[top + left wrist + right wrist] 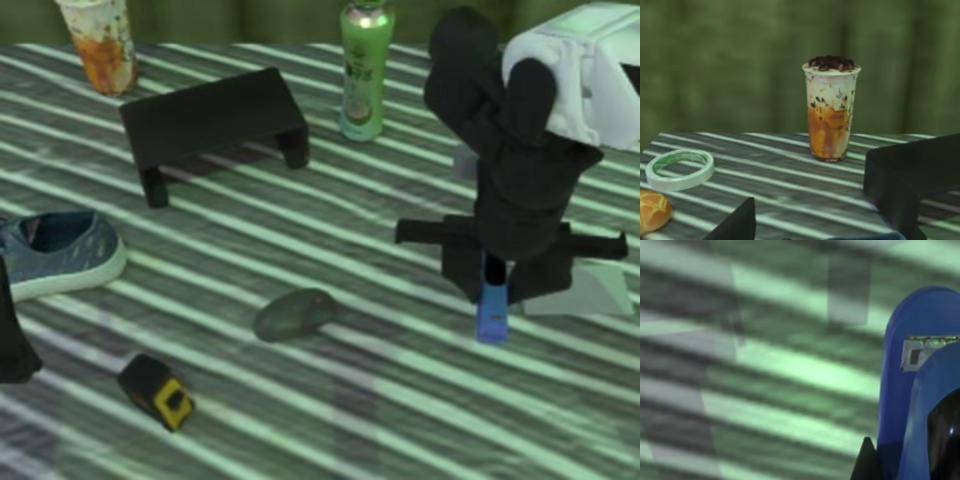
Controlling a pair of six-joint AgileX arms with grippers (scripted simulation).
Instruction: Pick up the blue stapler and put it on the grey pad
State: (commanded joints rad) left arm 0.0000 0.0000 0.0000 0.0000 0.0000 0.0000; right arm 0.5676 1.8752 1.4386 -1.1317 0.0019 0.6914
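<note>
Blue and narrow, the blue stapler point(491, 314) hangs nose-down from the right gripper point(492, 285), whose jaws are clamped on its upper end, above the striped green worktop point(330, 420). The right wrist view shows the stapler's blue body point(900, 405) filling one edge of the picture, with a pale metal slot on it and striped worktop beyond. Just beside the jaws, towards the right edge of the worktop, lies the grey pad point(590, 292), partly hidden under the black arm; the stapler is not over it but close to its near corner. Well away from the jaws on the other side sit a dark oval lump point(294, 314), a black-and-yellow tape measure point(158, 392) and a blue-grey shoe point(55, 252). Farther back stand a green bottle point(364, 70), a black bench-shaped stand point(212, 122) and an iced drink cup point(100, 42). The left gripper point(12, 350) is parked at the left edge of the worktop; whether its jaws are apart cannot be told.
</note>
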